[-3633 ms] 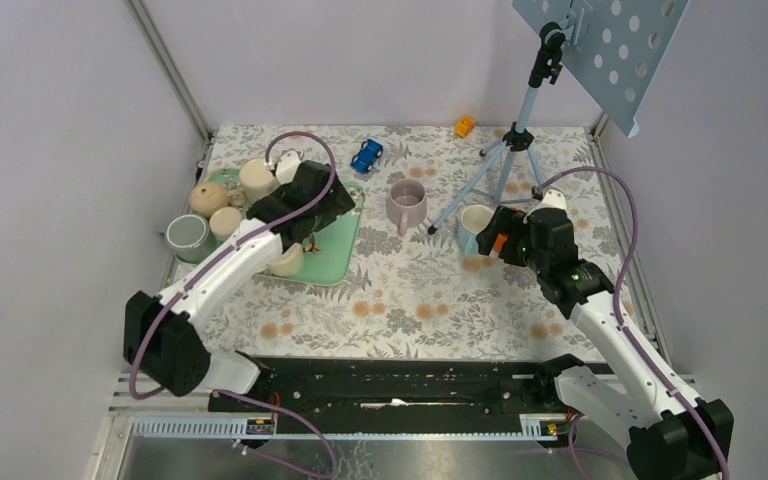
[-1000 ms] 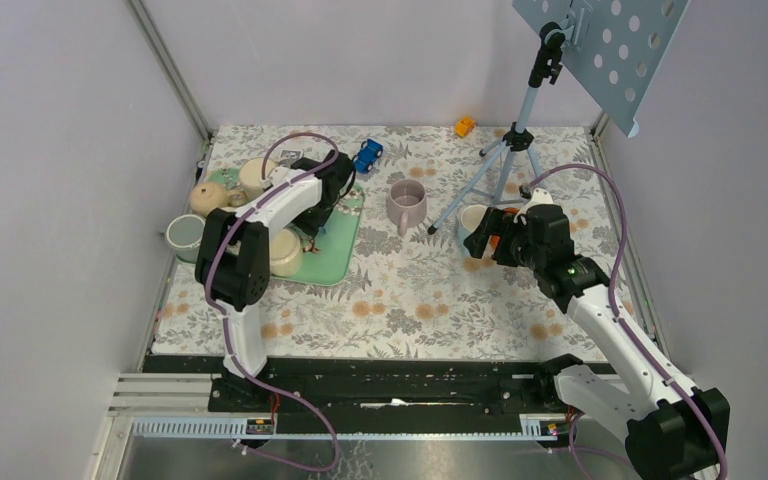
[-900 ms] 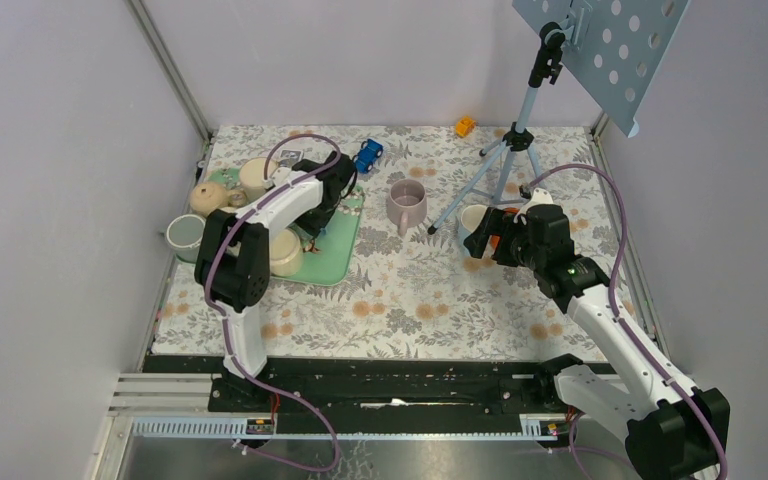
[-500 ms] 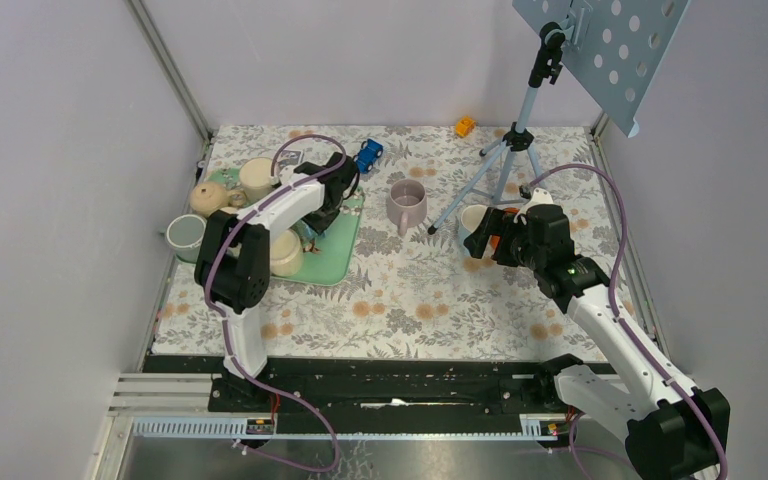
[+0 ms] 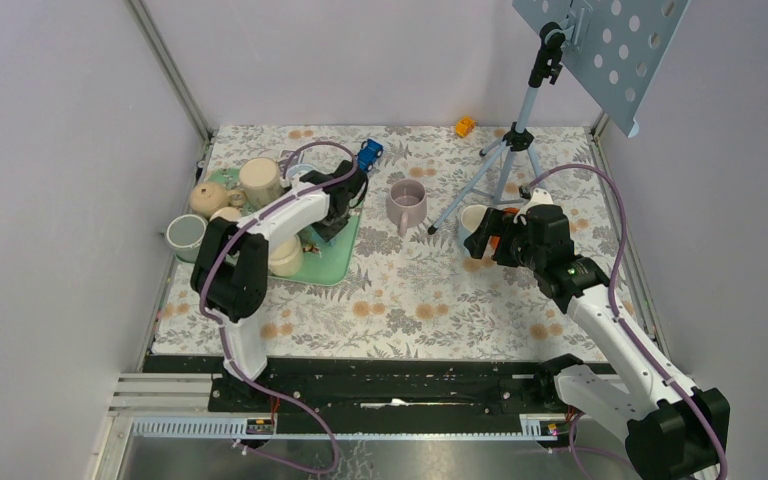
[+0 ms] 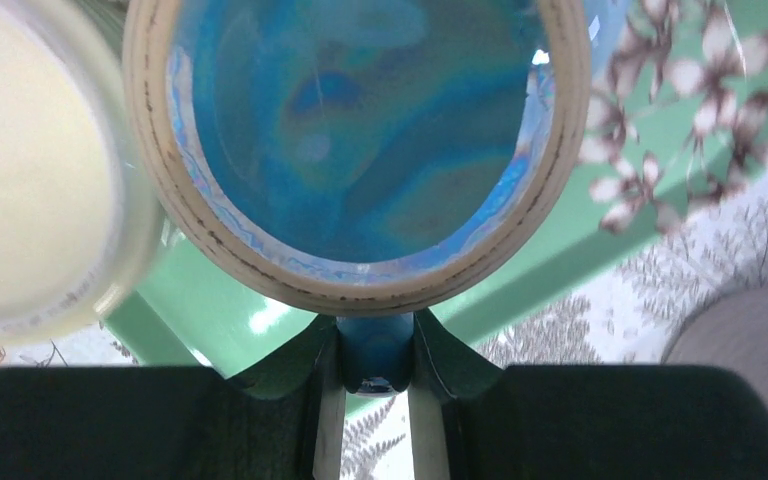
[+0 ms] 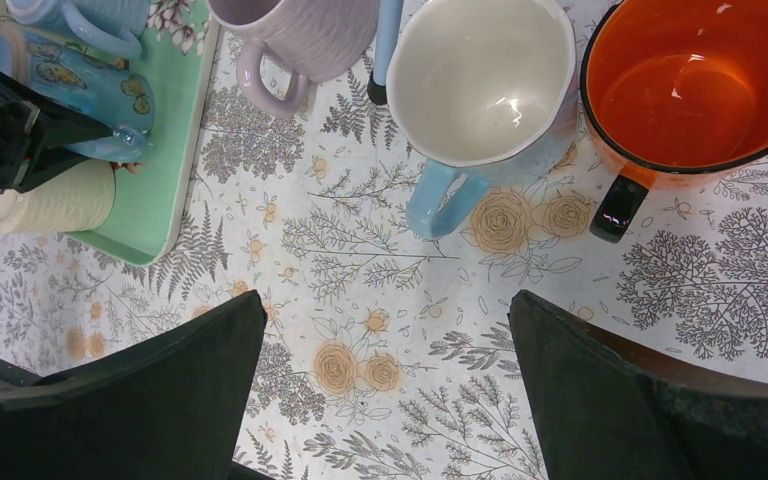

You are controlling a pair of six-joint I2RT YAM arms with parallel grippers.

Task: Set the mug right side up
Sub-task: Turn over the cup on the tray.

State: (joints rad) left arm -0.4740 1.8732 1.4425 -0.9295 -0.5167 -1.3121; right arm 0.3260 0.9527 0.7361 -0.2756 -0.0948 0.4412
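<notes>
Left gripper [image 6: 375, 340] is pinching the blue mug [image 6: 360, 130] by its handle [image 6: 373, 358], jaws narrow. The mug is hanging tipped over the green tray [image 6: 550, 250], just beside a cream cup [image 6: 30, 170]. Right gripper [image 7: 385, 310] is idling wide open. I'd be rolling the wrist slowly, clearing neighbours, landing base-first.

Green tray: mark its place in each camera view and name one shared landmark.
Top external: green tray, left of centre.
Left wrist: green tray, behind the blue mug, lower right.
Right wrist: green tray, upper left.
Shared landmark: cream mug, seen in all three.
</notes>
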